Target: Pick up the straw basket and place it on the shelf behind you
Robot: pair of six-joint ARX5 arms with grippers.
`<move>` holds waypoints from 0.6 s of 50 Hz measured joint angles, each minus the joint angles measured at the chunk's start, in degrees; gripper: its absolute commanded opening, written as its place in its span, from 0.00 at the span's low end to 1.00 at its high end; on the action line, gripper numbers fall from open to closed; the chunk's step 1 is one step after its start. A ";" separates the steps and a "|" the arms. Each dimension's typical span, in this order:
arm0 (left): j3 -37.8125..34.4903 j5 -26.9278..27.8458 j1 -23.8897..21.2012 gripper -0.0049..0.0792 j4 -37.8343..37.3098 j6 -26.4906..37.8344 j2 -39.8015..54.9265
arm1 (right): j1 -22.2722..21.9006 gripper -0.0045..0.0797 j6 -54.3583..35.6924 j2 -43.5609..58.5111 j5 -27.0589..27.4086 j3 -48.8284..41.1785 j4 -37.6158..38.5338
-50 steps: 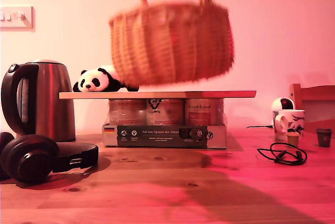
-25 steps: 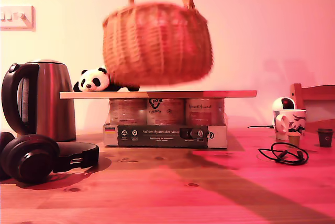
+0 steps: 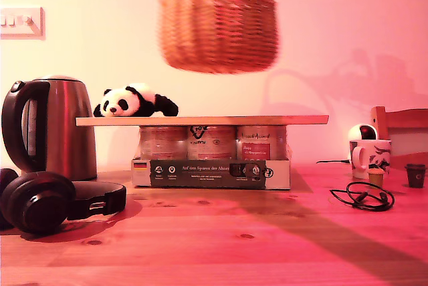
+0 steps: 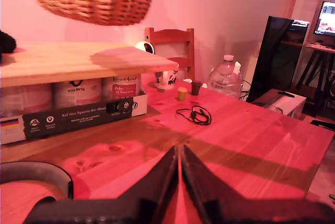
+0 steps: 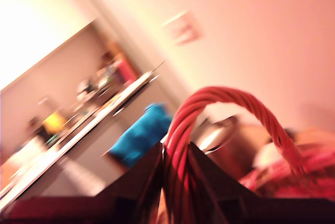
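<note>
up high, my second gripper [image 5: 172,169] has its jaws pinched on the arched handle of the straw basket [image 3: 218,27], which hangs clear above the shelf [image 3: 200,120], right of the toy panda [image 3: 134,101] in the exterior view. my first gripper [image 4: 179,167] sits low over the near tabletop [image 4: 251,140], jaws together, empty.

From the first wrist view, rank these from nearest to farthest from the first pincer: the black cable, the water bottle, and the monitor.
1. Cable: coiled on the tabletop just ahead of my first pincer.
2. Water bottle: beyond the table's far edge, beside the chair.
3. Monitor: far back in the room, on a stand.
</note>
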 measured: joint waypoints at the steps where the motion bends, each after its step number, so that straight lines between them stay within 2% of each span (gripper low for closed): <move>1: 0.00 0.00 0.00 0.04 0.04 0.00 0.00 | -0.04 0.04 0.00 0.22 0.68 0.00 0.28; 16: 0.00 -0.02 0.00 0.04 0.04 0.00 0.00 | -0.39 0.04 -0.28 3.61 8.87 0.00 2.45; 30: 0.00 -0.28 0.00 0.04 0.04 0.00 0.00 | -0.31 0.04 -0.24 3.89 13.44 0.00 0.52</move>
